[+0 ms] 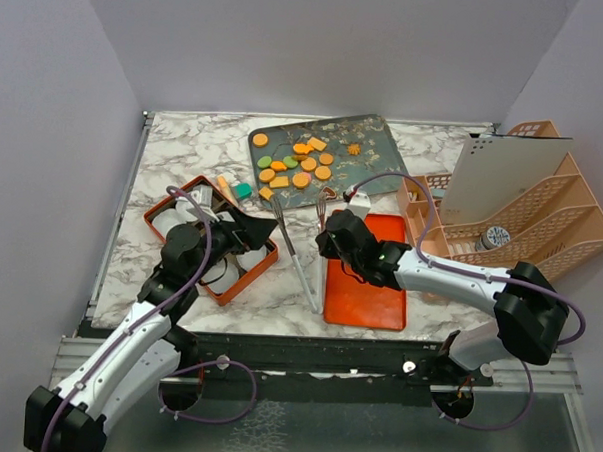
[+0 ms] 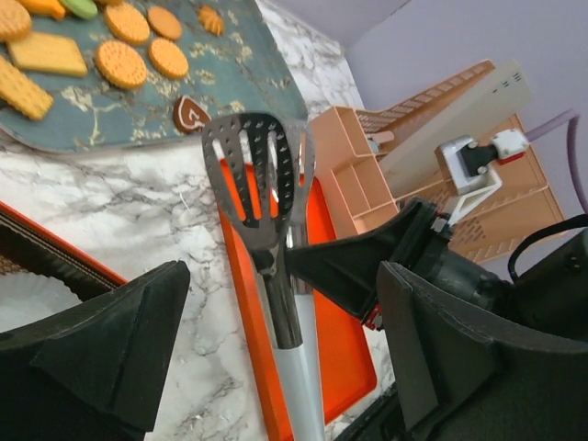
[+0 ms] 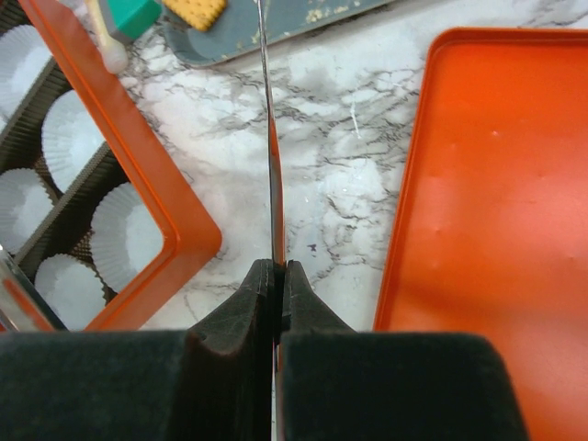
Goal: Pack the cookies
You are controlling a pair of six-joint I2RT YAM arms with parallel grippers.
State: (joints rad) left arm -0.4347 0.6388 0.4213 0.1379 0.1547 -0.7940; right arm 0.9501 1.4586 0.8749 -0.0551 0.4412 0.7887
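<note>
On the dark tray at the far side of the marble table, the cookies lie loose, none packed yet. A brown heart sits closest to the tray's near rim. Just short of that rim we note the slotted tongs, head toward the tray. We find the right gripper clenched on them, pinching only a thin metal edge. We find the left gripper spread wide and holding nothing. It hovers over the orange box of paper cups, near the tongs.

Risks, as we judge them:
- So narrow a pinch could let the tongs pivot or slip once the head meets a cookie.
- Flat cookies may skate ahead of the head and slide off the tray.
- The two grippers are near each other, so a hand-over could clash them.
- A stray sweep could upset the light cups.
</note>
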